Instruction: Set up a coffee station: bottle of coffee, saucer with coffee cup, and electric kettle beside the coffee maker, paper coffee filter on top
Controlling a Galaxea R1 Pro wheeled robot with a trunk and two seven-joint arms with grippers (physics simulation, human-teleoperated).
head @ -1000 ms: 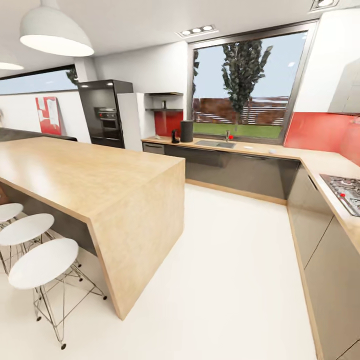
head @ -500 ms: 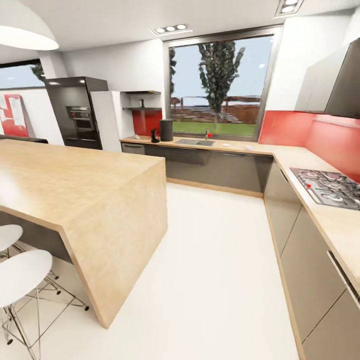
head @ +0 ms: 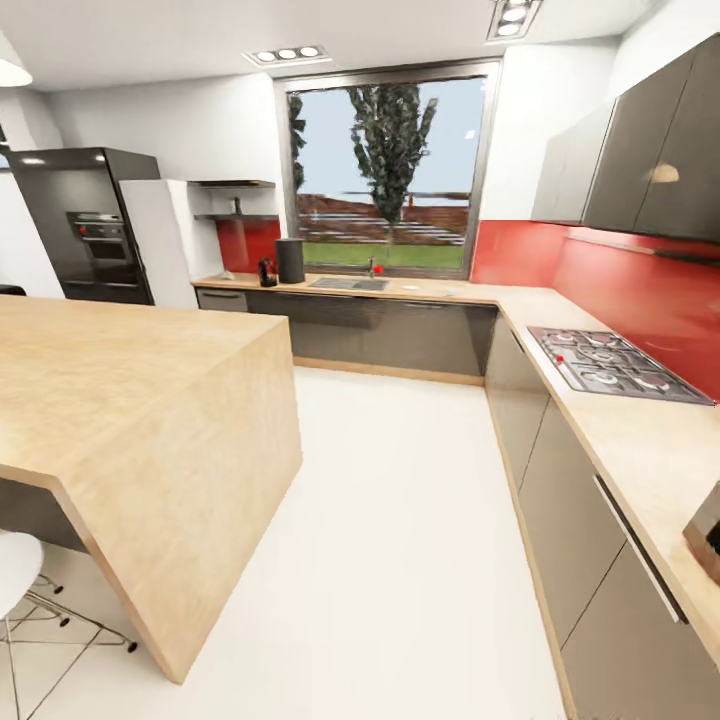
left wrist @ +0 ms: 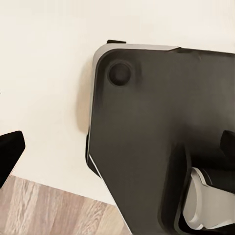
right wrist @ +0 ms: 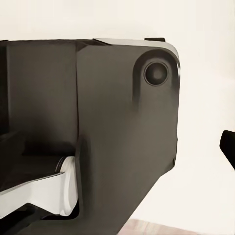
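In the head view, a far countertop [head: 430,293] runs under the window. On its left part stand a small black coffee maker [head: 267,272] and a taller dark cylinder [head: 290,261]. Above them a wall shelf [head: 222,216] carries a small dark bottle [head: 237,205]. Small pale items [head: 452,292] lie further right on that counter, too small to identify. The left wrist view looks down past my dark base onto the pale floor; the left gripper [left wrist: 117,147] is open, its black fingertips [left wrist: 10,152] at the picture's edges. One black fingertip [right wrist: 228,147] of the right gripper shows wide at the edge.
A large wooden island [head: 120,400] fills the left, with a white stool [head: 10,570] beside it. The right-hand counter holds a gas hob [head: 610,365] and a grey appliance [head: 706,535]. A sink [head: 348,284] sits under the window. White floor [head: 400,520] runs between island and cabinets.
The whole head view has swung: the stools and lamps slid off to the left, and the hob and right-hand counter came further in. No object has moved.
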